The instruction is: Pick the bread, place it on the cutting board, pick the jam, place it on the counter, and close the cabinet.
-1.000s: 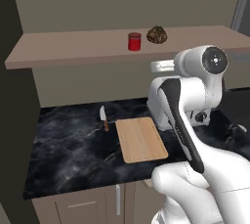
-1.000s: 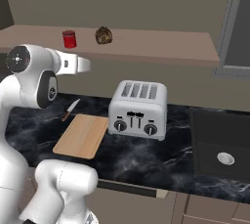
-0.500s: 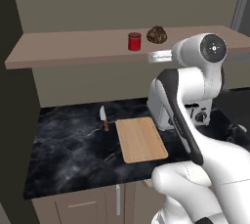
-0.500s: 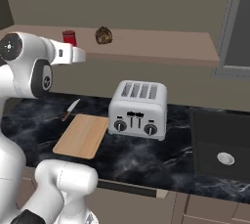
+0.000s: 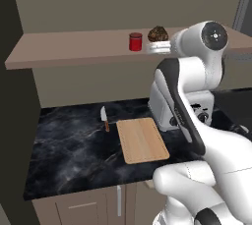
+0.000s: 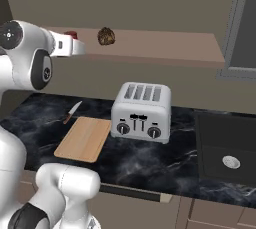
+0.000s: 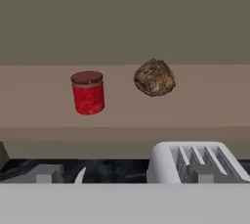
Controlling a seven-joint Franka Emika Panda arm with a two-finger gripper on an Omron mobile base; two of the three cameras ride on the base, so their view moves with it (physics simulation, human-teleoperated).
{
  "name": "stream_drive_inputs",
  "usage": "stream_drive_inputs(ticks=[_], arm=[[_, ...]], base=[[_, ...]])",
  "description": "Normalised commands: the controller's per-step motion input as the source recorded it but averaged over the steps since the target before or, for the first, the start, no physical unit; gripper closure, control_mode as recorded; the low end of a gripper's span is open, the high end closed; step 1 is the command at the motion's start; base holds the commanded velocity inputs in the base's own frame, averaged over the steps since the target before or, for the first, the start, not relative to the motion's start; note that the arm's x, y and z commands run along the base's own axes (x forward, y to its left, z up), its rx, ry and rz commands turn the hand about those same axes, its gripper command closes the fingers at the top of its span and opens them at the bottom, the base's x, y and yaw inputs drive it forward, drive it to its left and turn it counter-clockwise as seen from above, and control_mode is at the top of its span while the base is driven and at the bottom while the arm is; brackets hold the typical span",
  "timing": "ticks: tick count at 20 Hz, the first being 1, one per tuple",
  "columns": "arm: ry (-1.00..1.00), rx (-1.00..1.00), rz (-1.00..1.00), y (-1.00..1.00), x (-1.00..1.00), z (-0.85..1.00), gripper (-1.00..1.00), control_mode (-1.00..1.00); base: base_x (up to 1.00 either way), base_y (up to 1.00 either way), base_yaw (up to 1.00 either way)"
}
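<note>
- Right now my claw (image 7: 124,175) stands fully open, jaws wide apart, holding nothing and touching nothing; its two grey finger tips (image 7: 45,174) rise at the bottom of the hand view.
- Claw (image 5: 158,47) is up at shelf height, just in front of the shelf's front edge, aimed at the items on it.
- Bread (image 7: 155,77): small lumpy round loaf, dark brown, rough mottled crust, sitting on the brown shelf board (image 7: 205,100) of the cabinet (image 5: 74,13).
- Jam (image 7: 88,92): small red cylinder with a darker red lid, upright on the same board, near the bread but apart from it, a clear gap between them.
- Beige flat back wall behind both; bare shelf room on either side.
- Cutting board (image 5: 142,140): flat pale-wood rectangle, rounded corners, bare, lying on the counter (image 5: 69,150).
- Counter is black, marble-look, thin white veins; open surface left of the board, out to its front edge.
- Knife (image 5: 105,118) lies just beyond the board's far left corner, apart from it.
- Toaster (image 6: 140,111): boxy silver four-slot, two knobs on its face, right of the board.
- Dark sink (image 6: 227,148) recessed at the counter's right end.
</note>
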Motion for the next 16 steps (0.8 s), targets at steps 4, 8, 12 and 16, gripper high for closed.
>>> stream_drive_inputs(ticks=[4,8,12,16], arm=[[0.00,0.09,0.06,0.02,0.00,0.10,-1.00,-1.00],[0.00,0.06,0.03,0.02,0.00,0.08,-1.00,-1.00],[0.00,0.01,0.01,0.11,0.02,0.02,-1.00,-1.00],[0.00,0.00,0.00,0.22,0.10,0.00,-1.00,-1.00]], base=[[0.00,0.00,0.00],[0.00,0.00,0.00],[0.00,0.00,0.00],[0.00,0.00,0.00]])
